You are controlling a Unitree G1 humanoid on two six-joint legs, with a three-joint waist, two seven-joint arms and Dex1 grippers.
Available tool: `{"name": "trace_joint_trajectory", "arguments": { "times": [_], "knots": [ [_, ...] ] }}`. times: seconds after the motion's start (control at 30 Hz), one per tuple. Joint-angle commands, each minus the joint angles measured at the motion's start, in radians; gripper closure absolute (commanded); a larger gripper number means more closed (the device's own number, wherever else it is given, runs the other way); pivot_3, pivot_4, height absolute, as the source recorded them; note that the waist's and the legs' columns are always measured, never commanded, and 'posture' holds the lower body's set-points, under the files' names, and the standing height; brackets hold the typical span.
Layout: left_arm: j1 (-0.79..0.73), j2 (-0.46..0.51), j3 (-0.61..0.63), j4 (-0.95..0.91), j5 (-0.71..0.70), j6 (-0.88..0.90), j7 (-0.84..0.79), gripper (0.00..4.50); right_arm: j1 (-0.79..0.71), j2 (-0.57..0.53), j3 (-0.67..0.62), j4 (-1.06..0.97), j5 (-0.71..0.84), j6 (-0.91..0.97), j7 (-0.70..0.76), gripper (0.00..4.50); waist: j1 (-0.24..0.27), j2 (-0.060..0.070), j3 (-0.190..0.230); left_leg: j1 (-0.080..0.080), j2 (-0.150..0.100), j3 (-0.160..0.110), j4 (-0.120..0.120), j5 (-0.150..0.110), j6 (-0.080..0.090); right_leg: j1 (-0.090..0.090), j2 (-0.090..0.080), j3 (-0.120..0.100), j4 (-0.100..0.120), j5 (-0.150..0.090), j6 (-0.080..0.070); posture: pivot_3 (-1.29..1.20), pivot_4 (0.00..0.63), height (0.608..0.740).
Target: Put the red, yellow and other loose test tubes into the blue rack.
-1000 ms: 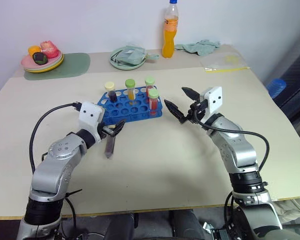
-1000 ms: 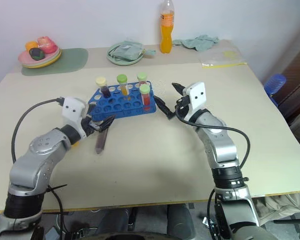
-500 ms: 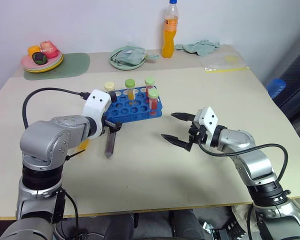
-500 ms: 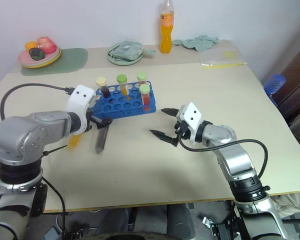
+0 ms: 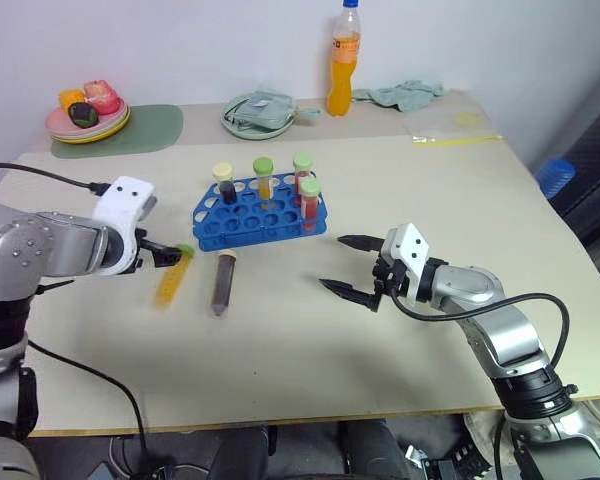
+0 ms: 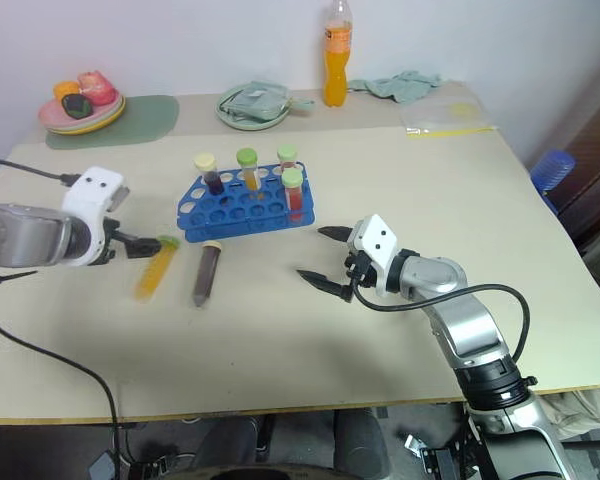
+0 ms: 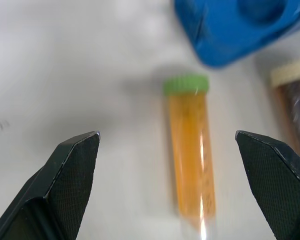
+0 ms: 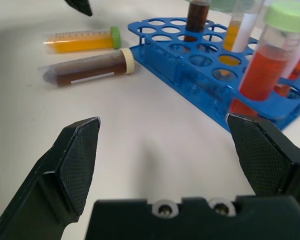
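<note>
Left gripper [image 5: 172, 257] swung out leftward, uncovering a yellow tube [image 5: 170, 281] lying on the table [image 5: 400, 180] beside a brown tube [image 5: 221, 284], both before the blue rack [image 5: 255, 212]. Both grippers gape wide, empty; right gripper [image 5: 348, 268] dropped lower.

The yellow tube's [image 7: 191, 156] far end is blurred; the brown tube [image 7: 296, 107] is cut off.
</note>
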Motion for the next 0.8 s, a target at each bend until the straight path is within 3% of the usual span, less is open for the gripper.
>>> {"name": "trace_joint_trajectory", "arguments": {
  "times": [0.03, 0.33, 0.43, 0.6, 0.63, 0.8],
  "knots": [
    [-0.035, 0.013, -0.035, 0.041, -0.056, 0.008, 0.037, 0.00, 0.009, 0.001, 0.004, -0.063, -0.002, -0.016, 0.003, 0.04, 0.003, 0.000, 0.000, 0.000, 0.000, 0.000, 0.000, 0.000, 0.000, 0.000, 0.000, 0.000, 0.000, 0.000, 0.000, 0.00, 0.150, 0.740],
    [0.007, -0.023, -0.046, 0.134, -0.141, 0.008, 0.153, 0.00, 0.048, -0.017, -0.001, -0.101, -0.005, -0.008, -0.005, 0.04, -0.006, 0.000, 0.000, 0.000, 0.000, 0.000, 0.000, 0.000, 0.000, -0.001, 0.000, 0.000, 0.000, 0.000, 0.000, 0.00, 0.150, 0.740],
    [0.030, -0.041, -0.036, 0.137, -0.144, 0.008, 0.188, 0.85, 0.050, -0.013, 0.005, -0.105, -0.010, -0.007, -0.012, 0.00, -0.006, 0.000, 0.000, 0.000, 0.000, 0.000, 0.000, 0.000, 0.000, -0.001, 0.000, 0.000, 0.001, 0.000, 0.000, 0.00, 0.150, 0.740],
    [0.047, -0.054, -0.005, 0.149, -0.140, 0.008, 0.241, 3.46, 0.045, -0.006, 0.011, -0.102, -0.014, -0.006, -0.012, 0.00, -0.005, 0.000, 0.000, 0.000, 0.000, 0.000, 0.000, 0.000, 0.000, -0.001, 0.000, 0.000, 0.001, 0.000, 0.000, 0.00, 0.150, 0.740],
    [0.047, -0.055, 0.007, 0.151, -0.140, 0.008, 0.250, 3.71, 0.043, -0.006, 0.011, -0.098, -0.014, -0.007, -0.011, 0.00, -0.005, 0.000, 0.000, 0.000, 0.000, 0.000, 0.000, 0.000, 0.000, -0.001, 0.000, 0.000, 0.001, 0.000, 0.000, 0.00, 0.150, 0.740],
    [0.035, -0.091, 0.112, 0.139, -0.055, -0.001, 0.300, 3.71, 0.033, -0.002, 0.014, -0.087, -0.015, -0.010, -0.009, 0.00, -0.005, 0.000, 0.000, 0.000, 0.000, 0.000, 0.000, 0.000, 0.000, -0.001, 0.000, 0.000, 0.001, 0.000, 0.000, 0.00, 0.150, 0.740]
  ]
}}
